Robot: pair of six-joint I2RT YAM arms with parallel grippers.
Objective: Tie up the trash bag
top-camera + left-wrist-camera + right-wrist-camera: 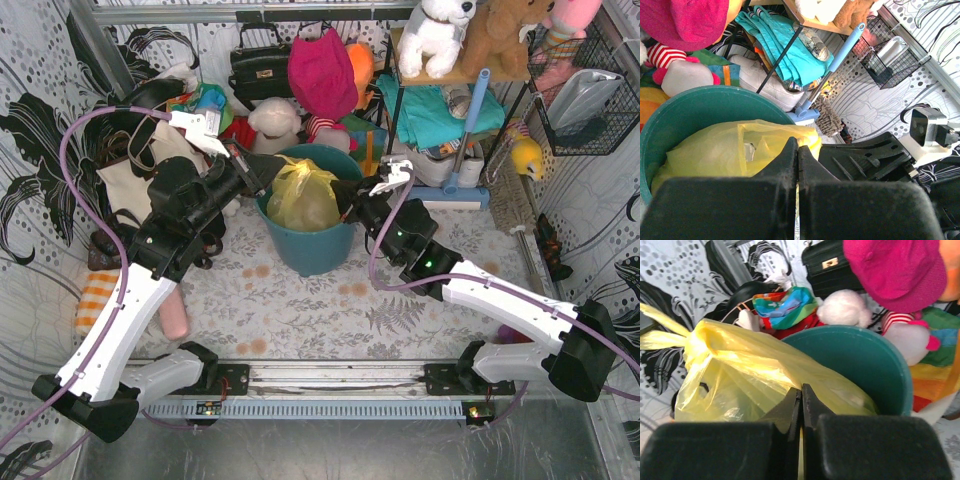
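The yellow-green trash bag (302,196) sits in the teal round bin (310,245), its top gathered into a bunch with tails. My left gripper (262,184) is at the bin's left rim, shut, with the bag's plastic (747,150) bunched at its tips (798,144). My right gripper (346,212) is at the bin's right rim, shut on a taut fold of the bag (740,375) that runs up to the tips (801,388). White paper shows through the plastic. The bag's lower part is hidden in the bin (865,365).
A cream tote bag (135,170) stands left of the bin. Plush toys, a black handbag (258,68) and a pink cap (322,72) crowd the back. A shelf with teal cloth (435,110) and a blue-handled brush (465,130) stands back right. A wire basket (585,90) hangs far right.
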